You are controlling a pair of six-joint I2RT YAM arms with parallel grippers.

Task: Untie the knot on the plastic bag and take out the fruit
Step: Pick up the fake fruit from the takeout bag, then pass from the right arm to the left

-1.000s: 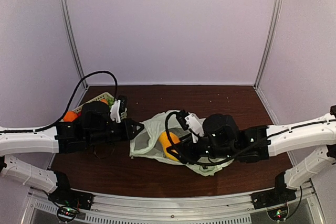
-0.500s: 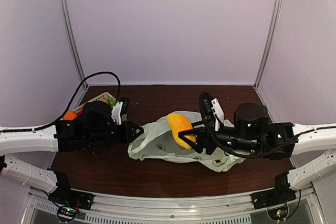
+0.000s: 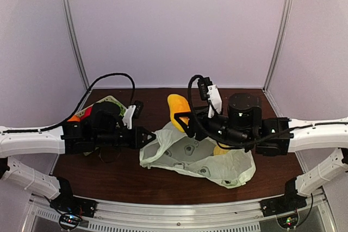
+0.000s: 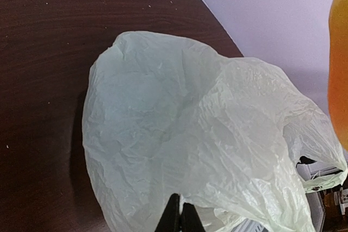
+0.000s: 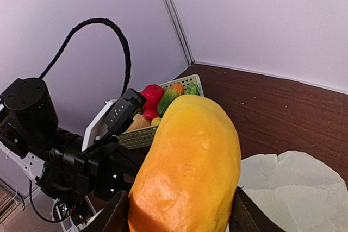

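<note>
The plastic bag [image 3: 196,157] lies crumpled on the dark table, pale greenish-white, and I see no knot on it. My left gripper [image 3: 147,137] is shut on the bag's left edge; in the left wrist view its tips [image 4: 180,217] pinch the thin plastic [image 4: 185,129]. My right gripper [image 3: 183,120] is shut on a long yellow-orange fruit [image 3: 175,107] and holds it in the air above the bag's far-left side. This fruit fills the right wrist view [image 5: 187,161] between the fingers [image 5: 116,217]. A second yellow piece [image 3: 220,149] shows at the bag beside the right arm.
A pale slotted basket [image 3: 111,101] with red, green and orange pieces stands at the back left behind the left arm; it also shows in the right wrist view [image 5: 142,137]. White walls with metal posts close the back and sides.
My right gripper has lifted the yellow-orange fruit out of the bag and carried it up and toward the back left. The bag has sagged flatter. My left gripper still holds the bag's edge.
</note>
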